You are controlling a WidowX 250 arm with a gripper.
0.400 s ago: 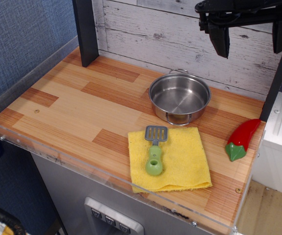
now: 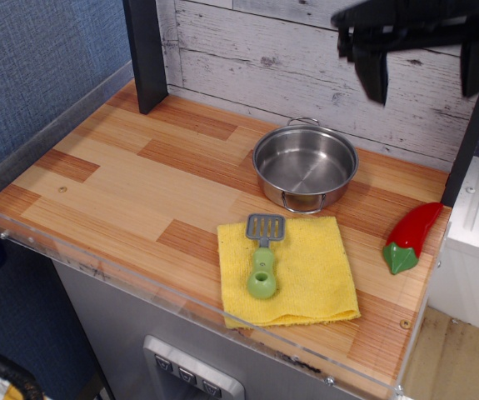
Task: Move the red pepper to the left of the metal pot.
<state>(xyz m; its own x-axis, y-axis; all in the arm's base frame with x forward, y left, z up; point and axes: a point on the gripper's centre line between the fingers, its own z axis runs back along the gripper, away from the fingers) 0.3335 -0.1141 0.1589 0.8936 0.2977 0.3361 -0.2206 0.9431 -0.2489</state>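
The red pepper [image 2: 411, 236] lies on the wooden counter at the far right edge, green stem cap toward the front. The metal pot [image 2: 305, 167] stands upright and empty in the middle back, left of the pepper. My gripper [image 2: 425, 83] hangs high at the top right, above and behind the pepper, open and empty, with its two dark fingers [image 2: 374, 73] spread wide and slightly blurred.
A yellow cloth [image 2: 293, 271] lies in front of the pot with a green-handled toy spatula [image 2: 263, 254] on it. A dark post [image 2: 146, 54] stands at the back left. A clear plastic rim [image 2: 139, 279] runs along the counter's front and right edges. A white box [image 2: 472, 242] adjoins the right side.
My gripper has shifted slightly and shows motion blur. The pepper, pot, cloth and spatula have not moved.
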